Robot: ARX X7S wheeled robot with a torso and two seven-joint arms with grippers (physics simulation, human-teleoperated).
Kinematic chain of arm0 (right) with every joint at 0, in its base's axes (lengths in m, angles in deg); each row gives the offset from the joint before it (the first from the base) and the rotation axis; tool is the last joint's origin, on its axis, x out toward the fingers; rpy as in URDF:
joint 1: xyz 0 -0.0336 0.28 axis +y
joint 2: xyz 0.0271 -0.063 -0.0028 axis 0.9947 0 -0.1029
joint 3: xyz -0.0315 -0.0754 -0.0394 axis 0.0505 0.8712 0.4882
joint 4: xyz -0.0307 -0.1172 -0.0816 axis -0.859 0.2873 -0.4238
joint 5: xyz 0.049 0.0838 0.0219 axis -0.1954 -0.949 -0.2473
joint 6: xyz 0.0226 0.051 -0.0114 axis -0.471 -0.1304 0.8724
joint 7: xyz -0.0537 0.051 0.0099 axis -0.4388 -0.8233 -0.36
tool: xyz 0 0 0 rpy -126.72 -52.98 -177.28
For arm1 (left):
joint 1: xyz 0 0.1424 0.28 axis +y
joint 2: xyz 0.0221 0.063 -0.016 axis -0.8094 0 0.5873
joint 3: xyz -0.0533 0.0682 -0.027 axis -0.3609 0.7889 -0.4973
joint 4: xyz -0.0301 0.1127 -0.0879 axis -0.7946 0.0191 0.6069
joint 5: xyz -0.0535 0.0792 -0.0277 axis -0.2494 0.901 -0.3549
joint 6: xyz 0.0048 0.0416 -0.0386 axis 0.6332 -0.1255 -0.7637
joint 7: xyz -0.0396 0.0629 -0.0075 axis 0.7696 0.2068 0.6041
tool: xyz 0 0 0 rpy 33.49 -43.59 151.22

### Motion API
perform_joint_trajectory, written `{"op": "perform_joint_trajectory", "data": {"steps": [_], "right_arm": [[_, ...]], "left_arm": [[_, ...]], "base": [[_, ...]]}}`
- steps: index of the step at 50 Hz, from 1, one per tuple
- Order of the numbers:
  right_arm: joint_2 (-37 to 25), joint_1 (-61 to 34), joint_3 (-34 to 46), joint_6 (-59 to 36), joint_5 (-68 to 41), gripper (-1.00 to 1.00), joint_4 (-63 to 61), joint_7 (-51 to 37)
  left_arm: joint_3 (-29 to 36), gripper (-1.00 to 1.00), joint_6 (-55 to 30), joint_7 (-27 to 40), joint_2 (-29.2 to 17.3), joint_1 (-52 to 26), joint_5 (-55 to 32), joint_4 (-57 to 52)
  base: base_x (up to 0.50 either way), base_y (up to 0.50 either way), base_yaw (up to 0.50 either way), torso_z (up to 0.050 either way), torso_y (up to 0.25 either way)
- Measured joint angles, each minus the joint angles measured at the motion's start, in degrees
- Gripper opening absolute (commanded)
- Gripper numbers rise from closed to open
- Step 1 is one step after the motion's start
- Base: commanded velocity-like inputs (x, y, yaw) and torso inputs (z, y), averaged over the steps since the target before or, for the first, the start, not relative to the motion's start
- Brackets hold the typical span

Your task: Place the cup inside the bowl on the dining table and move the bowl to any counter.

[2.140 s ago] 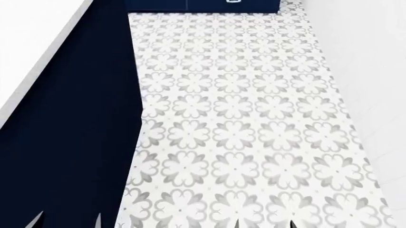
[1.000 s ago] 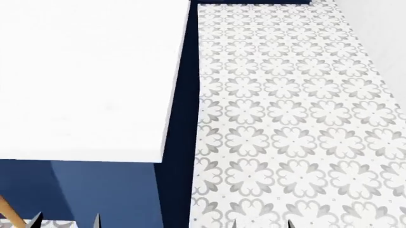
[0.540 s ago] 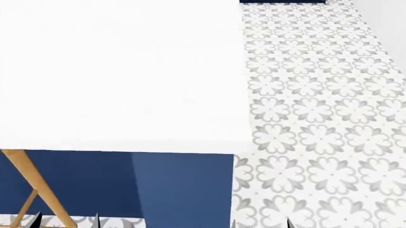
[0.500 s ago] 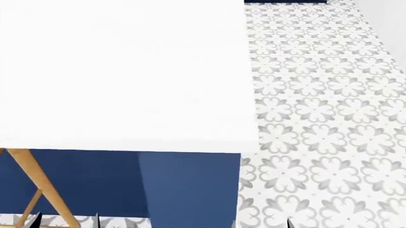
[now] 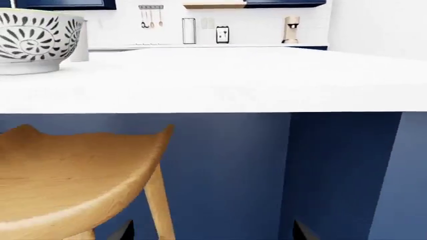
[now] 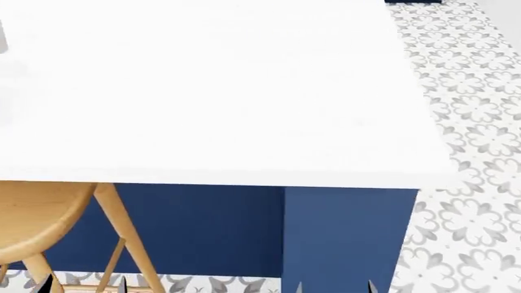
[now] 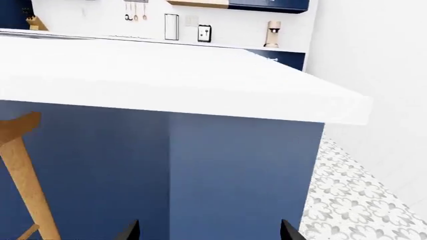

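The bowl point(image 5: 37, 42), black-and-white patterned, stands on the plain white dining table point(image 5: 233, 80) at its far left in the left wrist view. The white cup point(image 5: 81, 42) peeks out right behind the bowl. Neither shows clearly in the head view, where the table point(image 6: 211, 91) fills the upper part. My left gripper point(image 5: 212, 232) is open, low in front of the table's blue base and well below the tabletop. My right gripper point(image 7: 208, 231) is open too, facing the blue base point(image 7: 233, 175) near the table's corner. Both hold nothing. A counter point(image 5: 200, 46) runs along the far wall.
A wooden stool point(image 5: 67, 170) stands under the table edge, close ahead of my left gripper; its leg point(image 7: 20, 170) shows in the right wrist view. Patterned floor tiles point(image 6: 472, 122) lie to the right of the table, bounded by a white wall point(image 7: 373, 75). Small appliances point(image 5: 290, 30) sit on the far counter.
The head view has swung from the floor aisle onto the table: its right edge has slid rightward, and the wooden stool has come into view at lower left.
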Motion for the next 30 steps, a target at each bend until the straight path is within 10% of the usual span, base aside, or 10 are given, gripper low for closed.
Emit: {"op": "perform_joint_trajectory", "data": {"steps": [30], "right_arm": [[-1.04,-0.12,1.26,0.29,0.49,1.00,-0.08,-1.62]], "left_arm": [[1.13,1.00,0.02,1.11,-0.74,-0.30,-0.67,0.11]], "base": [[0.00,0.50,0.00,0.000,0.000]]}}
